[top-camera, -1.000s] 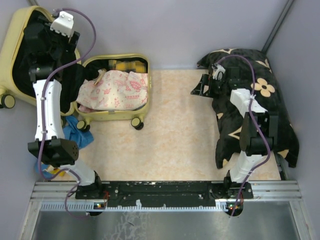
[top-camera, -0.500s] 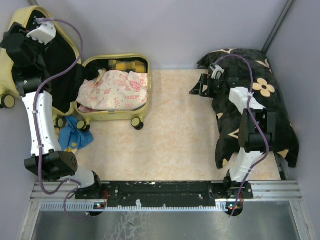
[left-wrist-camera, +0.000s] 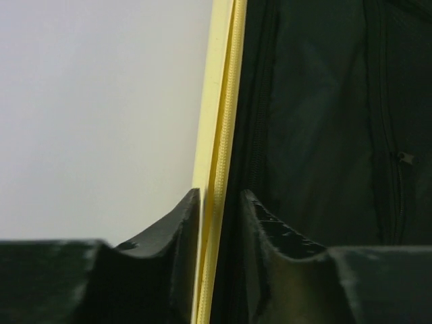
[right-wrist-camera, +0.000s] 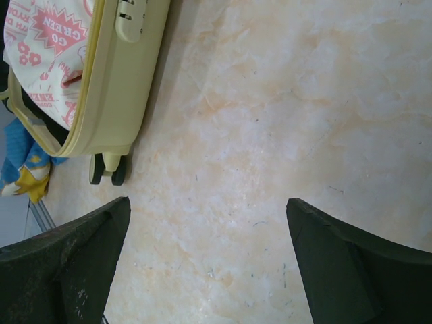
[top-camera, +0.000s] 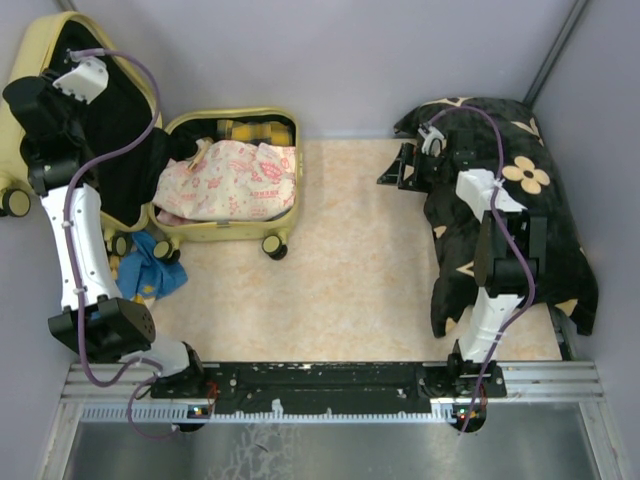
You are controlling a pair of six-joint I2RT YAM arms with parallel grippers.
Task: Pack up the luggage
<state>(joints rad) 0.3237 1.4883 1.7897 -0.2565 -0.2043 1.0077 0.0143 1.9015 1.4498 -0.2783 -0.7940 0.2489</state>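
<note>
The pale yellow luggage (top-camera: 225, 232) lies open at the back left, its black-lined lid (top-camera: 110, 110) leaning up against the wall. A pink-and-white printed cloth (top-camera: 235, 178) fills its base. My left gripper (top-camera: 22, 100) is at the lid's far left edge. In the left wrist view my left gripper (left-wrist-camera: 221, 196) is shut on the lid's yellow zipped rim (left-wrist-camera: 223, 101), one finger on each side. My right gripper (top-camera: 392, 168) hovers open over the bare floor; in the right wrist view it (right-wrist-camera: 208, 201) holds nothing, and the luggage (right-wrist-camera: 128, 74) shows at top left.
A big black cloth with beige flowers (top-camera: 530, 200) lies along the right wall under the right arm. A blue and yellow cloth (top-camera: 150, 272) sits on the floor by the luggage's near wheels. Grey walls close in on the left, back and right.
My left arm swung from over the lid's lining out to its left edge, and its jaws narrowed around the rim. The right arm has hardly moved.
</note>
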